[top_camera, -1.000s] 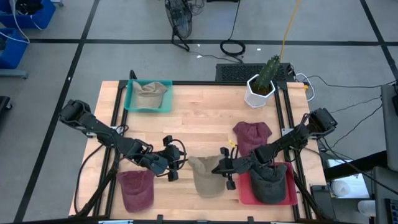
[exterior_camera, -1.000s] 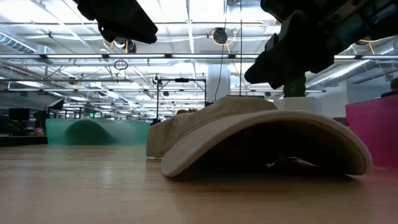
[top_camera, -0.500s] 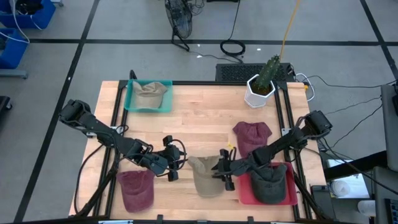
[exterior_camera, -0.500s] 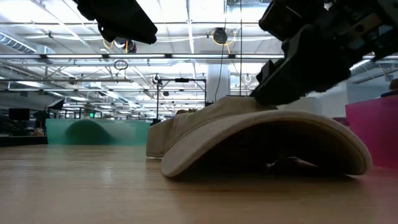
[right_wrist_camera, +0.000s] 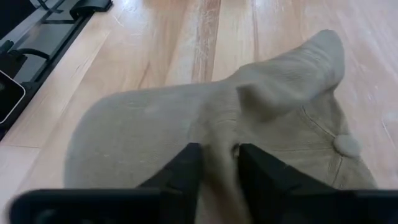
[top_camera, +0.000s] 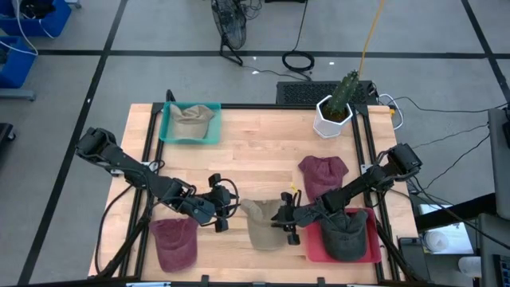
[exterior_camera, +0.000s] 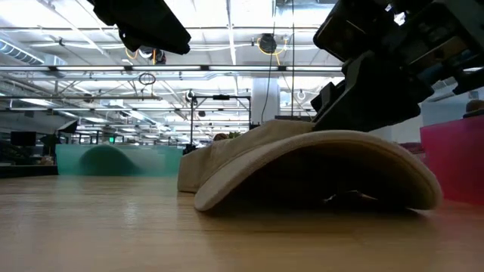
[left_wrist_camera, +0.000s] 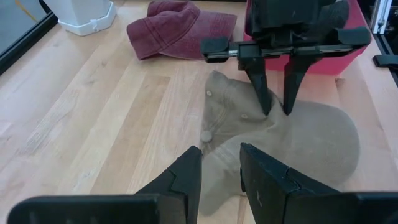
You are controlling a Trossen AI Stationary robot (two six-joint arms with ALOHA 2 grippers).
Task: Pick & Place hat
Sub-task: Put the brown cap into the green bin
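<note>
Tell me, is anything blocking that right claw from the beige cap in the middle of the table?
Nothing visible is. The right end effector is already down on the beige cap, its fingers pinching a fold of fabric near the crown. The left end effector hangs just beside the cap, not between them.

Red tray (top_camera: 314, 249) mostly hidden – dark hat (top_camera: 346, 233) covers it

Tan hat (top_camera: 261, 224); maroon hat (top_camera: 323, 174); teal tray (top_camera: 169, 131); pink tray (top_camera: 315, 246).
</note>
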